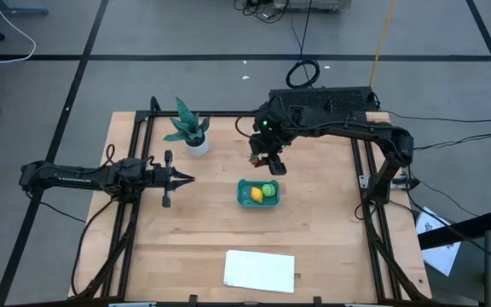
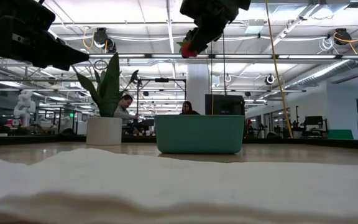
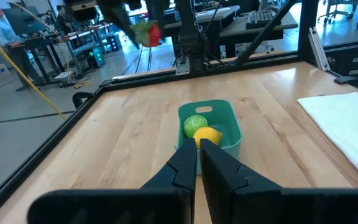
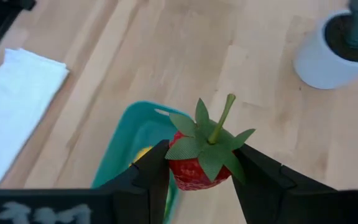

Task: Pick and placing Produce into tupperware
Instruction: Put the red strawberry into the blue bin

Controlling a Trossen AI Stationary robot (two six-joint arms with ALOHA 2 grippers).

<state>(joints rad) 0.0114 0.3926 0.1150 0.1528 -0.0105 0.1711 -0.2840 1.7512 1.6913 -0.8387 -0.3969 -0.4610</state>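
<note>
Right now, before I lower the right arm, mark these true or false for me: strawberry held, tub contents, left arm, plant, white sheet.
1. The right gripper holds the strawberry in its jaws, up in the air. True.
2. The teal tub is empty. False: the green ball and the lemon lie inside it.
3. The left gripper is shut and holds nothing. True.
4. The potted plant stands inside the tub. False: it stands on the table, apart from the tub.
5. The white sheet covers the tub. False: it lies flat on the table, apart from it.
</note>
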